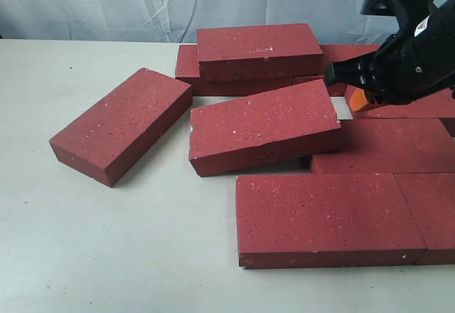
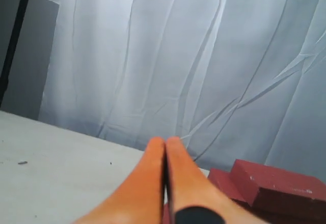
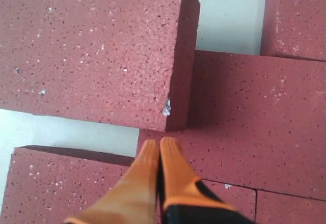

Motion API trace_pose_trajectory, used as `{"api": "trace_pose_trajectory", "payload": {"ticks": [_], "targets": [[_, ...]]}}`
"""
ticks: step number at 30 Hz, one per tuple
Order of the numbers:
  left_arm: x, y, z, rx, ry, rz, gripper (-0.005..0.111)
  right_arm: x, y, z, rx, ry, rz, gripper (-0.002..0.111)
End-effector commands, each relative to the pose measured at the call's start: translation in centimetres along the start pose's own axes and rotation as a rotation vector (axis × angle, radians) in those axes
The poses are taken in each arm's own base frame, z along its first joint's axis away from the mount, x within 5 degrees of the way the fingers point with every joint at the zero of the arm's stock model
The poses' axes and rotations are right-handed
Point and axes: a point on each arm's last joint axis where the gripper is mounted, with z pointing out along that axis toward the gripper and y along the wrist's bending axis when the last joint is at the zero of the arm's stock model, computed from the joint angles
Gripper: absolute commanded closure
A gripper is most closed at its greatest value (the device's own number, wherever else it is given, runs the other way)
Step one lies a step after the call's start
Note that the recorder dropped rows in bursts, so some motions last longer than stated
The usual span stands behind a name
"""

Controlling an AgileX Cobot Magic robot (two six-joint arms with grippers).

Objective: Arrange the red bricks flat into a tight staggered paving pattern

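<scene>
Several red bricks lie on the pale table [image 1: 85, 242]. One brick [image 1: 121, 124] lies loose and askew at the left. A tilted brick [image 1: 263, 124] leans with its right end on a flat brick [image 1: 391, 146]. Two bricks [image 1: 327, 217] lie flat side by side in front. At the back, one brick [image 1: 259, 50] is stacked on others. My right gripper [image 1: 353, 99] hovers shut and empty just past the tilted brick's raised end; in the right wrist view its fingertips [image 3: 159, 143] sit over the flat brick [image 3: 254, 117], near the tilted brick's corner [image 3: 97, 51]. My left gripper [image 2: 165, 140] is shut, empty, raised off the table.
A wrinkled white curtain [image 1: 142, 3] hangs behind the table. The left wrist view shows the stacked bricks [image 2: 277, 183] to one side of the fingers and bare table [image 2: 61, 158] to the other. The right arm's black body [image 1: 419, 50] hangs over the back right bricks.
</scene>
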Motion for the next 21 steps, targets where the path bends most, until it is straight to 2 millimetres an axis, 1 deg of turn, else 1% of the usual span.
{"api": "trace_pose_trajectory", "payload": {"ticks": [1,3,7,9,14,17,19,21], "targets": [[-0.8,-0.8,0.0,0.016,0.1,-0.011,0.107,0.2,-0.1,-0.1,0.011,0.011,-0.036,0.109],[-1.6,-1.3,0.2,0.018,0.147,-0.003,0.107,0.2,-0.1,-0.1,0.011,0.014,-0.036,0.109],[-3.2,-2.2,1.5,0.003,0.309,0.065,0.107,0.2,-0.1,-0.1,0.01,0.012,-0.035,0.109],[-3.7,-2.5,2.4,-0.011,0.4,0.092,0.107,0.2,0.0,-0.1,0.008,0.009,-0.034,0.109],[-5.2,-3.3,5.2,-0.044,0.653,0.149,0.107,0.2,0.0,-0.1,0.008,0.009,-0.034,0.109],[-5.1,-3.5,7.0,-0.038,0.826,0.213,0.107,0.2,0.0,-0.1,0.008,0.007,-0.034,0.109],[-4.5,-3.5,8.3,-0.034,0.92,0.223,0.107,0.1,0.0,-0.1,0.008,0.001,-0.034,0.109],[-3.6,-3.4,9.4,-0.038,0.973,0.188,0.107,0.1,0.0,-0.1,0.008,0.001,-0.034,0.109]]}}
